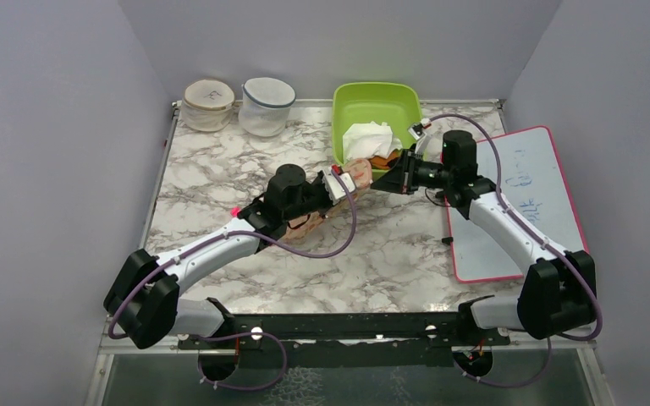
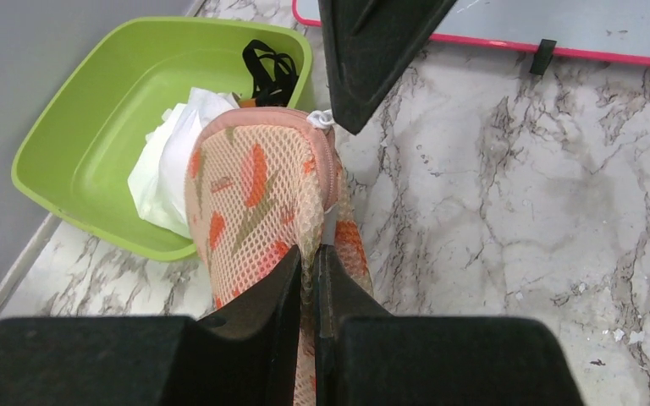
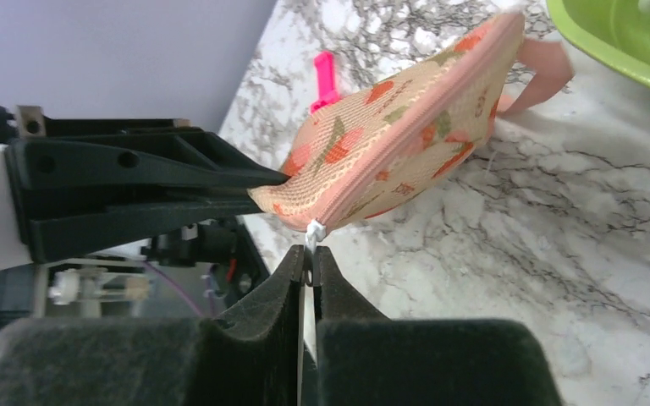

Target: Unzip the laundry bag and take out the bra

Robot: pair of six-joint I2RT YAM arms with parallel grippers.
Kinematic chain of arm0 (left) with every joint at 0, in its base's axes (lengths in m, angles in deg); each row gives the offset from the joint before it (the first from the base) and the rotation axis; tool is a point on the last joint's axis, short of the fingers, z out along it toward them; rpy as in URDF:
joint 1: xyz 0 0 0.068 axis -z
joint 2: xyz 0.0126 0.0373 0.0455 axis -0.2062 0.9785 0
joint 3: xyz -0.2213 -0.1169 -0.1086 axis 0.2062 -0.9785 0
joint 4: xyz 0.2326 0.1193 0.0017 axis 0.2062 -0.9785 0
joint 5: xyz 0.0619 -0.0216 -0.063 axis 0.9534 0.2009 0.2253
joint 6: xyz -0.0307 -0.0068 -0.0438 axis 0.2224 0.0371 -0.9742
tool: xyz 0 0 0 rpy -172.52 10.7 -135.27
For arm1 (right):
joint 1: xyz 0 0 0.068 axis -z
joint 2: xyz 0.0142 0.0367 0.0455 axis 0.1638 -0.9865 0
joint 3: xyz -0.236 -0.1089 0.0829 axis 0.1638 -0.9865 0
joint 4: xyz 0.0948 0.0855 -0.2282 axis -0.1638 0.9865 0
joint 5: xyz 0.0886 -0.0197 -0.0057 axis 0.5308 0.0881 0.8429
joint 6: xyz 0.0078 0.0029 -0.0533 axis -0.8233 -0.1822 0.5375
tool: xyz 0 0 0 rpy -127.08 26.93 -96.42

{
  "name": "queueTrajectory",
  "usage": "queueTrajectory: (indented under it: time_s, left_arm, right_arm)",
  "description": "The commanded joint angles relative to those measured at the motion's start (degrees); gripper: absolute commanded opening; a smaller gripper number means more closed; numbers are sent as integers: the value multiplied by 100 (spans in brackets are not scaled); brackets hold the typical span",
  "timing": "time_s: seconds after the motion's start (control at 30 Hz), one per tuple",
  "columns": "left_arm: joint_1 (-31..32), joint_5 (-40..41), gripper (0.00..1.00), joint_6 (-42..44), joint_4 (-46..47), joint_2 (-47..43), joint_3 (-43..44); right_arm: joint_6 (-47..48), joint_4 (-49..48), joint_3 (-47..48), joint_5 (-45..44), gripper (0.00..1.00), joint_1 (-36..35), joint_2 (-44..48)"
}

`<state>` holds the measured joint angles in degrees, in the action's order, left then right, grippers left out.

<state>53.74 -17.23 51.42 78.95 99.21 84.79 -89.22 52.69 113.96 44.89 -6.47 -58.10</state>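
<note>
The peach mesh laundry bag (image 3: 398,144), zip closed, is held between both arms over the marbled surface (image 3: 559,220), beside a lime-green plastic tub (image 2: 93,127). The left claw (image 2: 309,258) is clamped on its soft, floppy mesh. The right claw (image 3: 309,258) pinches the small white zip pull (image 3: 311,235), which is probably slippery.

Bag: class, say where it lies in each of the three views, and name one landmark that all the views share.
Top external: bag at centre, by the near corner of the green tub.
Left wrist: centre-left, standing up from the left hand, tub behind it.
Right wrist: slanting from centre to top right, right hand pinching its zip pull.
Shared landmark: the tub, at top right in the right wrist view.
</note>
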Motion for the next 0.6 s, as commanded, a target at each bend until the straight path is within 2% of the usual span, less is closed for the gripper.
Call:
queueTrajectory:
  time_s: [0.0, 0.07, 0.23, 0.37, 0.57]
  left_arm:
    - [-36, -599, 0, 349, -24, -18, -14]
    - [-36, -980, 0, 621, -122, -23, -71]
    - [-36, -968, 0, 1152, 159, -227, -508]
    - [-36, -1002, 0, 1056, 43, -155, -372]
    - [-30, -1082, 0, 827, 68, -24, -250]
  right_arm:
    - [-869, -680, -14, 954, 1, 201, 90]
    - [-975, -522, 123, 861, 1, 261, 2]
    - [-1258, -711, 54, 1285, 1, 385, -340]
    - [-1383, -913, -82, 1633, 1, 386, -364]
    - [-1237, -863, -318, 1549, 1, 386, -203]
